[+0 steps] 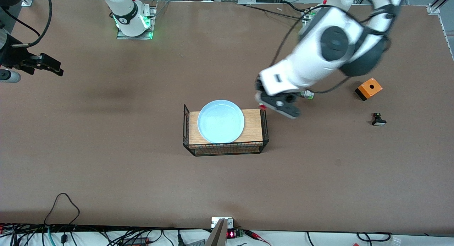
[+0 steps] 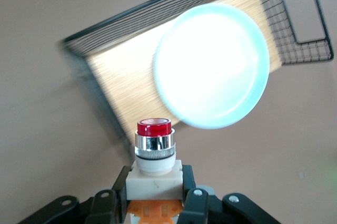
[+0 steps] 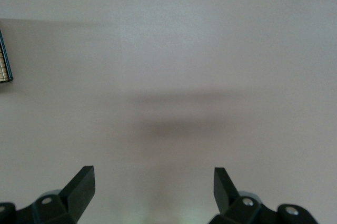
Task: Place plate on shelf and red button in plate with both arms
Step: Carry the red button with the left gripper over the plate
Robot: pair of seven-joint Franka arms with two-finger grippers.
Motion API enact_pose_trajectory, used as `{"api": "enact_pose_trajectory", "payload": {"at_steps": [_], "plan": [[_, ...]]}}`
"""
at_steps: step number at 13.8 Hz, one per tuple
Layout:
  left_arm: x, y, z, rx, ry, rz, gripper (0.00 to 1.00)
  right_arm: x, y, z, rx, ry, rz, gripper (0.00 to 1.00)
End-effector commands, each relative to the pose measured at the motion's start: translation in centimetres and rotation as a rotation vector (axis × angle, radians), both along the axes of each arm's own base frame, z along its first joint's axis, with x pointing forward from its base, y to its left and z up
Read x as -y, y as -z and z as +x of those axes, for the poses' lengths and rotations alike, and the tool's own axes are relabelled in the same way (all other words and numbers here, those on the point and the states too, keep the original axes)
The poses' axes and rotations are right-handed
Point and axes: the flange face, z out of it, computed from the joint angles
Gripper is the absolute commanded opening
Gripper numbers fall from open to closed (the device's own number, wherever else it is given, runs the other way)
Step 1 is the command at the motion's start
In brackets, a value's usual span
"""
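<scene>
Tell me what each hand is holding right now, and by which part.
The left hand grips the red button by its white body, red tip pointing out, beside the basket. The right hand holds nothing.

Front view: high camera facing the robots, bases at 12 o'clock. Left wrist view: close above the wire basket (image 2: 295, 29), shared with front view (image 1: 227, 148). Right wrist view: bare desk (image 3: 168, 50).

Robotics lab, bolted arm base (image 1: 134, 20), brown table (image 1: 106, 160), trailing cables (image 1: 64, 207)
</scene>
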Motion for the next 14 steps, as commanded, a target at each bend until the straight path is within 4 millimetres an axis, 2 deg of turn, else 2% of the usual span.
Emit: {"api": "enact_pose_trajectory", "payload": {"at_steps": [1, 2, 3, 6, 8, 9, 11, 13, 14], "plan": [[6.0, 4.0, 1.6, 0.062, -0.017, -0.009, 0.13, -0.5, -0.2, -0.3, 0.026, -0.021, 0.001, 1.00], [7.6, 5.4, 1.3, 0.085, -0.002, -0.015, 0.13, -0.5, -0.2, -0.1, 0.028, -0.019, 0.002, 1.00], [8.2, 6.9, 1.6, 0.119, 0.010, 0.003, 0.14, -0.4, -0.3, 0.0, 0.031, -0.017, 0.002, 1.00], [8.6, 11.5, 1.8, 0.104, 0.037, 0.053, 0.16, -0.3, -0.3, 0.1, 0.028, -0.017, 0.002, 1.00], [9.0, 12.5, 1.4, 0.090, 0.046, 0.061, 0.18, -0.3, -0.3, 0.4, 0.025, -0.015, 0.005, 1.00], [9.1, 12.4, 1.3, 0.091, 0.048, 0.060, 0.23, -0.5, -0.6, 0.6, 0.028, -0.019, 0.004, 1.00], [9.0, 12.2, 1.4, 0.104, 0.062, 0.067, 1.00, -0.5, -0.5, 0.7, 0.027, -0.019, 0.004, 1.00], [8.9, 11.3, 1.5, 0.120, 0.057, 0.070, 1.00, -0.5, -0.9, 0.7, 0.036, -0.020, 0.001, 1.00], [8.2, 9.4, 1.9, 0.141, 0.043, 0.067, 1.00, -0.4, -1.2, 0.8, 0.040, -0.019, 0.002, 1.00]]}}
